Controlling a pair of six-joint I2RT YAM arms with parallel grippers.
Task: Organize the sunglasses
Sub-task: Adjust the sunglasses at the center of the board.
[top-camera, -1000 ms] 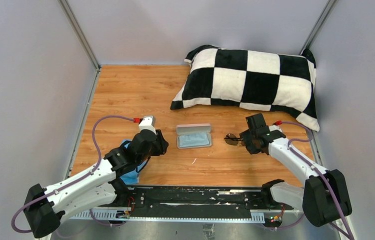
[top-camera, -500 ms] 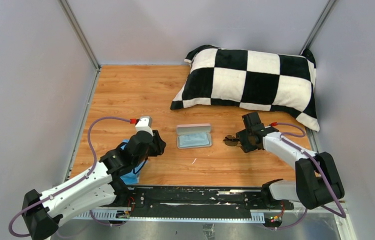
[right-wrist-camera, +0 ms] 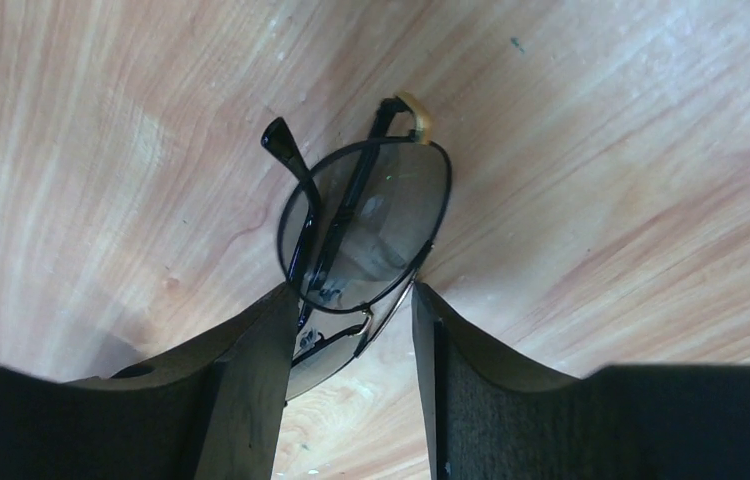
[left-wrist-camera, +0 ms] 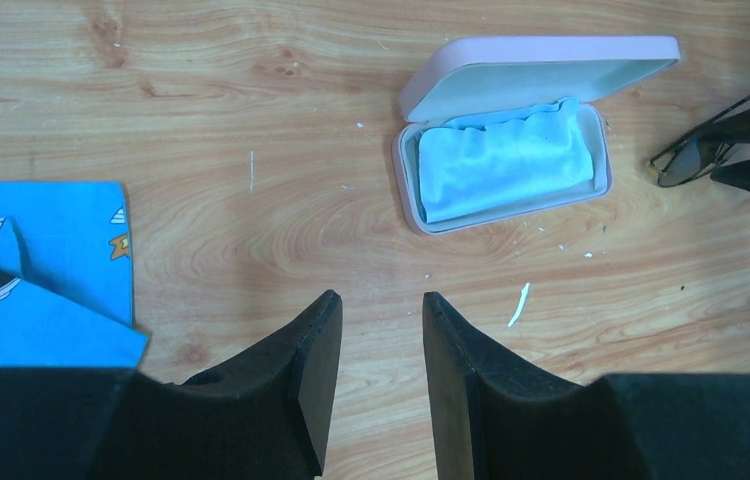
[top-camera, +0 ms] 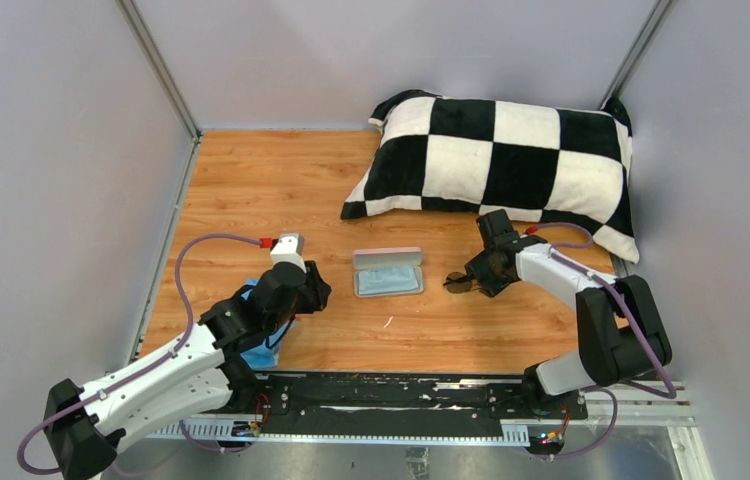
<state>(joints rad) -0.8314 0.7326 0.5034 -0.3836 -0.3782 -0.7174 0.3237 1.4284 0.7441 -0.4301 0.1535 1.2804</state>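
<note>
1. Work area. We see a wooden tabletop [top-camera: 271,190] walled in on three sides. A black-and-white chequered pillow [top-camera: 501,160] lies at its far right corner.

2. Task item. The sunglasses [top-camera: 461,284] are right of centre on the tabletop, just beside the right end of the pink case [top-camera: 387,257] but apart from it. In the right wrist view the sunglasses [right-wrist-camera: 366,225] are folded, with the temples crossed behind one dark-rimmed tinted lens.

3. Right arm. The right fingers [right-wrist-camera: 261,340] stand on either side of the sunglasses at a middling gap. One lens projects past the tips and the other sits between them. The frame lies against or very near both inner faces; we cannot tell whether it is gripped or merely straddled. We also cannot tell whether the sunglasses rest on the wood.

4. Left arm. The left fingers [left-wrist-camera: 321,330] hang above bare wood, near and left of the case, with a narrow gap and nothing between them.

5. Case. In the left wrist view the pink case [left-wrist-camera: 511,75] lies open, lid hinged back on the far side. A light-blue cloth [left-wrist-camera: 506,170] is bunched inside the tray.

6. Other items. A blue printed cloth [left-wrist-camera: 61,300] lies flat at the left, one corner folded over, partly beneath the left arm. A small white scrap [left-wrist-camera: 519,305] lies on the wood in front of the case.
</note>
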